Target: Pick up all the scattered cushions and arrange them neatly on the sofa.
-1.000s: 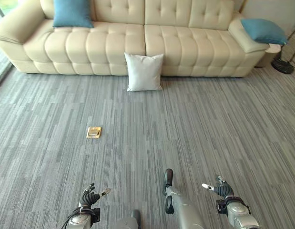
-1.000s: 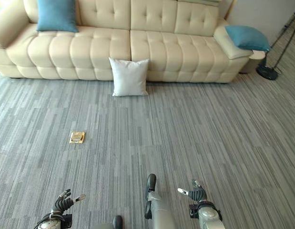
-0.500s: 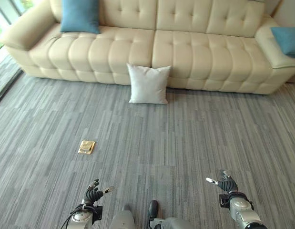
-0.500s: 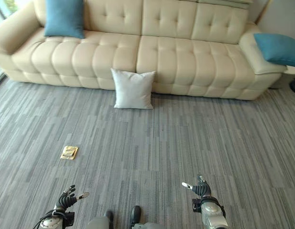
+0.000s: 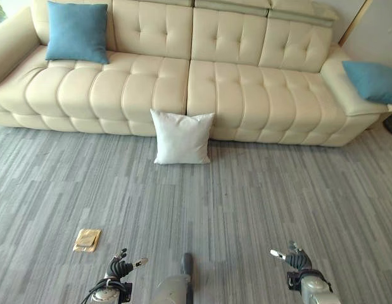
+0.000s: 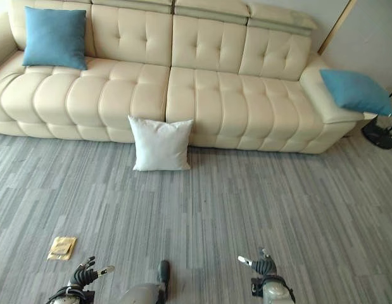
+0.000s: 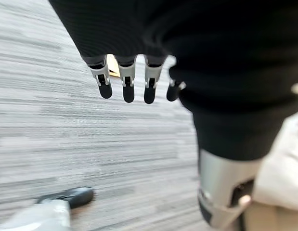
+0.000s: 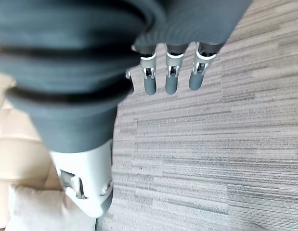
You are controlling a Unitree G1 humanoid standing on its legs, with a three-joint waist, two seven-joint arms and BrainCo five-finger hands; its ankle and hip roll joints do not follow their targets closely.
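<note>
A white cushion stands on the grey carpet, leaning against the front of the cream sofa near its middle. One blue cushion rests upright against the sofa's back at the left end. Another blue cushion lies on the right armrest. My left hand hangs low at the bottom left, fingers relaxed and holding nothing. My right hand is low at the bottom right, also open, its fingers straight over the carpet. Both hands are far from the cushions.
A small yellow item lies on the carpet ahead of my left hand. A black round lamp base stands on the floor beyond the sofa's right end. Open carpet stretches between me and the sofa.
The whole picture has shifted, so the camera has moved and the sofa shows more fully. Both hands keep the same low, open pose. The cushions lie as before.
</note>
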